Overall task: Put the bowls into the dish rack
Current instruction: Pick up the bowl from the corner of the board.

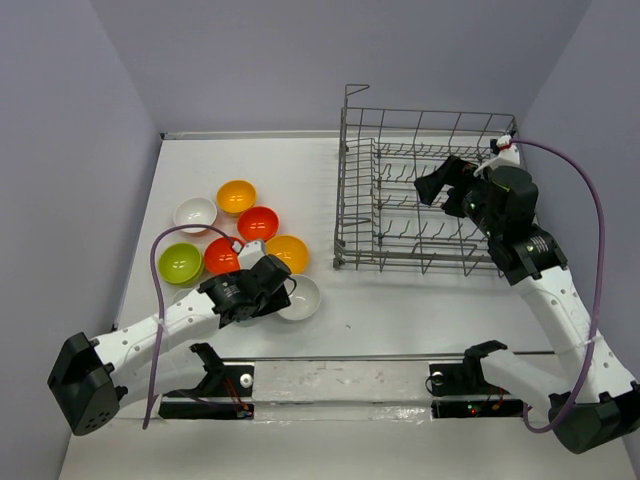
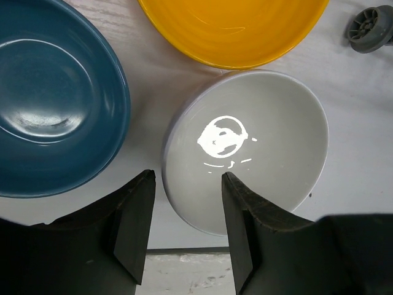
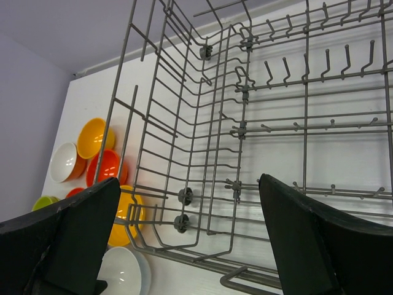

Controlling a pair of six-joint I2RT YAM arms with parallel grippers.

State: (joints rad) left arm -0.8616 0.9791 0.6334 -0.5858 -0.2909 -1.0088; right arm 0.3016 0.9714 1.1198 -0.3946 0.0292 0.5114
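Closest to the left wrist lens, the left gripper [image 2: 187, 176] stood part-way spread. Its black fingers [image 2: 132, 227] straddled the near rim of a white bowl [image 2: 264, 135], one outside the wall and one over the hollow. They stood far wider than the thin rim, so nothing was pinched, though whether a pad brushed the glaze could not be made out. Left of it sat a blue bowl [image 2: 49, 98], cut off by the frame edge. Above, an orange-yellow bowl [image 2: 233, 31] showed only its near half. A small grey wheel [image 2: 368, 27] was clipped at the top right corner.

From overhead, the left arm hid the blue bowl entirely and covered part of the white one. On the left of the table [image 1: 400, 300] clustered a lime green bowl [image 1: 180, 263], a second white bowl [image 1: 196, 213], a red-orange bowl [image 1: 220, 255], a farther orange-yellow bowl [image 1: 236, 196] and another red-orange bowl [image 1: 258, 223]. The dish rack [image 1: 420, 200] stood to the right, apart from them. Over its right part hung the right gripper [image 3: 189, 183], spread wide and holding nothing, its finger bases cropped by the wrist view.
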